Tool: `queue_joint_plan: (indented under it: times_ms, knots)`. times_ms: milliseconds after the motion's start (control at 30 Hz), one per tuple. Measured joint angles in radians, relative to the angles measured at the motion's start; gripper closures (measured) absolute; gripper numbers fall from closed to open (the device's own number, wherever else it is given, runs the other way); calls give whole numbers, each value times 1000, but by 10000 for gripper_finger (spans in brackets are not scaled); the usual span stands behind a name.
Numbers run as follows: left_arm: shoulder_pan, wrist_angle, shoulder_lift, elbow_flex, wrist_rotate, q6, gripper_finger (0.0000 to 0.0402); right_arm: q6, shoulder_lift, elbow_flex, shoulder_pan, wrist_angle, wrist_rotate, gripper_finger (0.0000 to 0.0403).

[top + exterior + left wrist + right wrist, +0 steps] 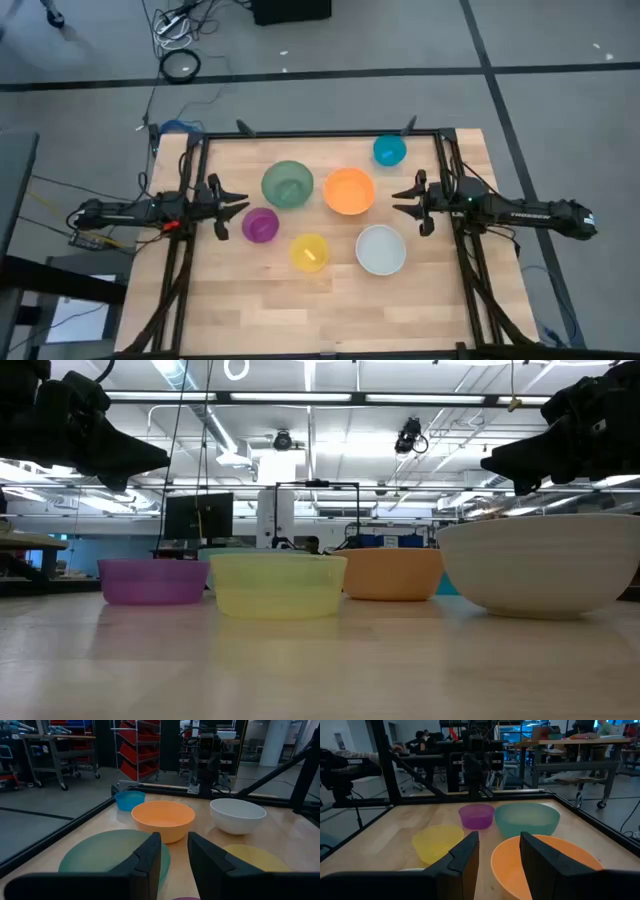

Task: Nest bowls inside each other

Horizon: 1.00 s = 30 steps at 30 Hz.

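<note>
Six bowls stand apart on the wooden table, each on its base: sage green (287, 184), orange (349, 191), blue (389, 151), purple (260, 225), yellow (309, 252) and white (381, 250). My left gripper (240, 206) hovers open at the table's left side, just left of the purple and green bowls. My right gripper (400, 201) hovers open at the right side, just right of the orange bowl. In the left wrist view the green bowl (115, 857) lies beyond my open fingers; in the right wrist view the orange bowl (540, 865) does.
A black frame (320, 134) runs along the table's far edge and sides. Bare wood lies along the near part of the table (320, 310). Beyond the table are shelves, desks and people seated far off.
</note>
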Motion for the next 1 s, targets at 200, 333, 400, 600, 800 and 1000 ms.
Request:
queue_joint_plan:
  times_ms: [200, 333, 400, 600, 800, 1000]
  knots:
    - [0, 0, 0, 0, 0, 0, 296, 0, 0, 0, 0, 0, 0, 270]
    - [0, 0, 0, 0, 0, 0, 296, 0, 0, 0, 0, 0, 0, 270]
    - [0, 0, 0, 0, 0, 0, 296, 0, 0, 0, 0, 0, 0, 270]
    - [0, 0, 0, 0, 0, 0, 296, 0, 0, 0, 0, 0, 0, 270]
    - [0, 0, 0, 0, 0, 0, 296, 0, 0, 0, 0, 21, 0, 270]
    - [0, 0, 0, 0, 0, 0, 296, 84, 0, 0, 0, 178, 0, 270]
